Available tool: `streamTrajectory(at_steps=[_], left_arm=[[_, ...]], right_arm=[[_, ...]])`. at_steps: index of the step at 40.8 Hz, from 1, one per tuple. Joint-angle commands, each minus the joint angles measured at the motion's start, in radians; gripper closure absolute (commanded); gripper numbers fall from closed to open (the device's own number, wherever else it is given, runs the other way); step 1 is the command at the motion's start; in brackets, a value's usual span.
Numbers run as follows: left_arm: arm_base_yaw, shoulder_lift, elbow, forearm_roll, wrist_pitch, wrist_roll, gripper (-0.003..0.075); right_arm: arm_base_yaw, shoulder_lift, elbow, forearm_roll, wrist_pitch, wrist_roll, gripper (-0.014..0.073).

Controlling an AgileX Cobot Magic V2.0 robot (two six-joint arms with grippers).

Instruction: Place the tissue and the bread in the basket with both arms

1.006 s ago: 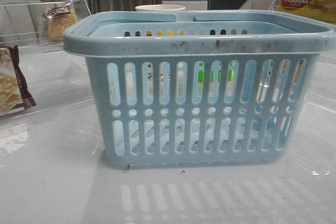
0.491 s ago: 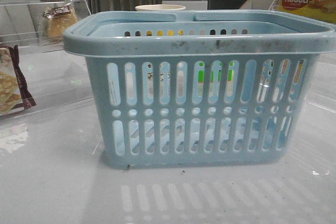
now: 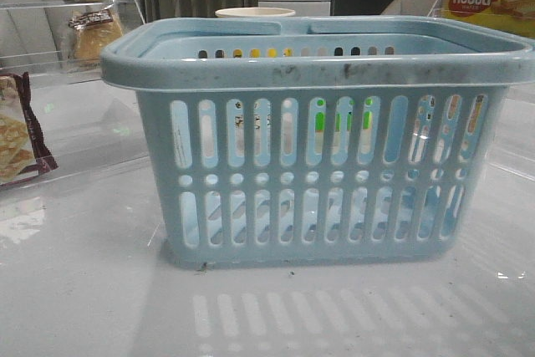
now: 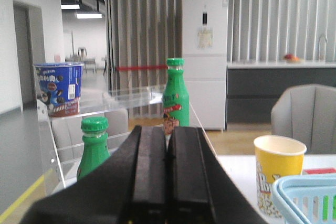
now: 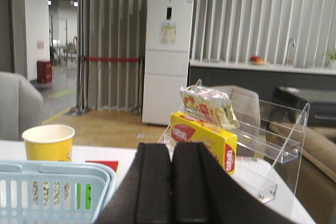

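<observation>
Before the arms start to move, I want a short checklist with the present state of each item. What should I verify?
1. Basket upright on the table, top open: ok.
2. Left pincer empty, fingers shut together: not ok for a grasp, open first.
3. Right pincer empty, fingers shut together: not ok, open first.
4. Bread located, on the clear shelf at the far left: ok.
5. Tissue located: cannot tell, not seen in any view.
6. Basket inside free of items: cannot tell.

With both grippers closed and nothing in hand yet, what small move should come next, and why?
Probably open the left gripper and turn it toward the bread on the clear shelf: both it and the right gripper are shut and empty, and the basket appears empty.
</observation>
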Motion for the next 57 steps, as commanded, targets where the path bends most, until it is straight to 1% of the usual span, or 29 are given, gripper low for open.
streamTrajectory(at_steps=[1, 7, 17, 22, 31, 32, 34, 35, 36, 37, 40, 41, 43, 44, 46, 52, 57], left_arm=[[-0.002, 0.097, -0.119, -0.001, 0.036, -0.006, 0.0629], [-0.002, 0.195, -0.198, -0.001, 0.168, -0.006, 0.0629], [-0.002, 0.29, -0.176, -0.001, 0.282, -0.006, 0.0629], [-0.002, 0.322, -0.143, -0.001, 0.289, -0.006, 0.0629], [-0.002, 0.363, -0.102, -0.001, 0.288, -0.006, 0.0627], [-0.002, 0.367, -0.097, -0.001, 0.288, -0.006, 0.0617], [-0.002, 0.374, -0.096, -0.001, 0.293, -0.006, 0.0583], [-0.002, 0.378, -0.096, -0.001, 0.295, -0.006, 0.0546], [-0.002, 0.381, -0.096, -0.001, 0.297, -0.004, 0.0511], [-0.002, 0.383, -0.096, -0.001, 0.297, -0.004, 0.0457], [-0.002, 0.385, -0.096, -0.001, 0.297, -0.004, 0.0304], [-0.002, 0.385, -0.096, 0.001, 0.297, -0.004, 0.0251], [-0.002, 0.385, -0.096, 0.002, 0.297, -0.004, 0.0192], [-0.002, 0.385, -0.096, 0.004, 0.297, -0.004, 0.0171], [-0.002, 0.385, -0.096, 0.004, 0.297, -0.002, 0.0164], [-0.009, 0.389, -0.096, -0.012, 0.295, 0.008, 0.0182], [-0.072, 0.403, -0.096, -0.088, 0.288, 0.073, 0.0195]], right_arm=[[0.003, 0.098, -0.118, 0.0, 0.043, -0.005, 0.0538], [0.003, 0.222, -0.209, 0.0, 0.224, -0.005, 0.0538], [0.003, 0.39, -0.214, 0.0, 0.405, -0.005, 0.0538], [0.003, 0.466, -0.213, -0.007, 0.444, -0.005, 0.0538], [0.003, 0.571, -0.213, -0.01, 0.445, -0.005, 0.0533], [0.003, 0.583, -0.213, -0.01, 0.445, -0.005, 0.0529], [0.003, 0.603, -0.213, -0.01, 0.445, -0.005, 0.0491], [0.003, 0.61, -0.213, -0.01, 0.445, -0.005, 0.0463], [0.003, 0.62, -0.213, -0.01, 0.445, -0.005, 0.0418], [0.003, 0.627, -0.213, -0.01, 0.444, -0.005, 0.0379], [0.003, 0.649, -0.213, -0.01, 0.44, -0.005, 0.0218], [0.003, 0.654, -0.213, -0.01, 0.438, -0.005, 0.0178], [0.003, 0.667, -0.213, -0.01, 0.436, -0.005, 0.0102], [0.003, 0.673, -0.213, -0.01, 0.435, -0.005, 0.008], [0.003, 0.69, -0.213, -0.017, 0.429, -0.005, 0.0048], [-0.005, 0.741, -0.232, -0.032, 0.387, 0.003, 0.0054], [-0.051, 0.819, -0.304, -0.032, 0.39, 0.003, 0.0054]])
